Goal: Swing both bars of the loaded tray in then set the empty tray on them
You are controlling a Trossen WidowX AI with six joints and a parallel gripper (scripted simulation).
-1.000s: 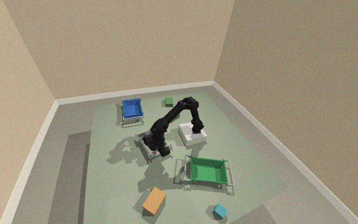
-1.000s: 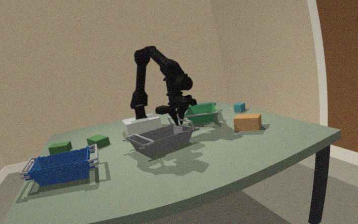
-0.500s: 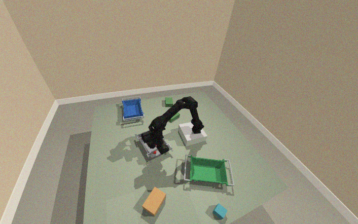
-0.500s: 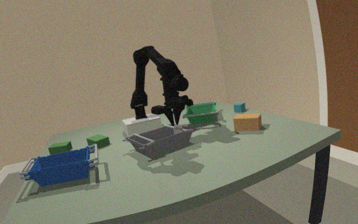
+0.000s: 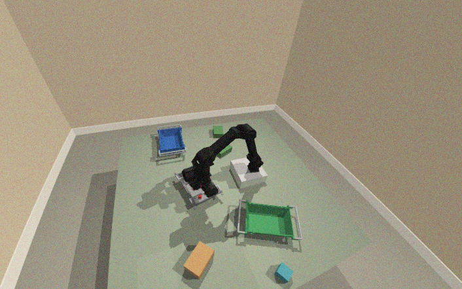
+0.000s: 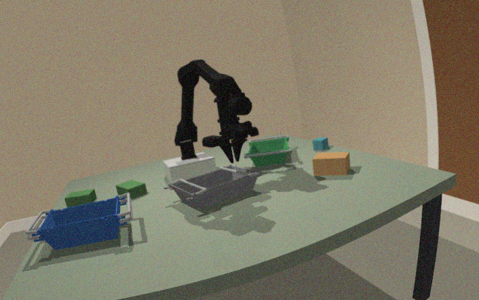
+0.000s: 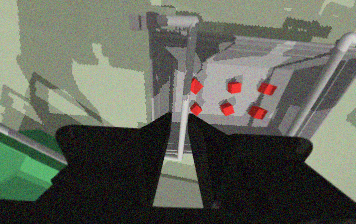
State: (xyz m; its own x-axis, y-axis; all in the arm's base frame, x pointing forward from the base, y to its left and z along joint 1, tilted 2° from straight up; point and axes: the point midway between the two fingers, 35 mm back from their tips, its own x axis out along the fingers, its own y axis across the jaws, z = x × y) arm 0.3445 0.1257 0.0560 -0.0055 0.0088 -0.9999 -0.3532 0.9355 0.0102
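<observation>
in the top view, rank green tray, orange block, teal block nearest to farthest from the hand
From the hand, over the grey tray:
1. Green tray, to its right and nearer the camera.
2. Orange block, below it, toward the front edge.
3. Teal block, at the front right.
</observation>
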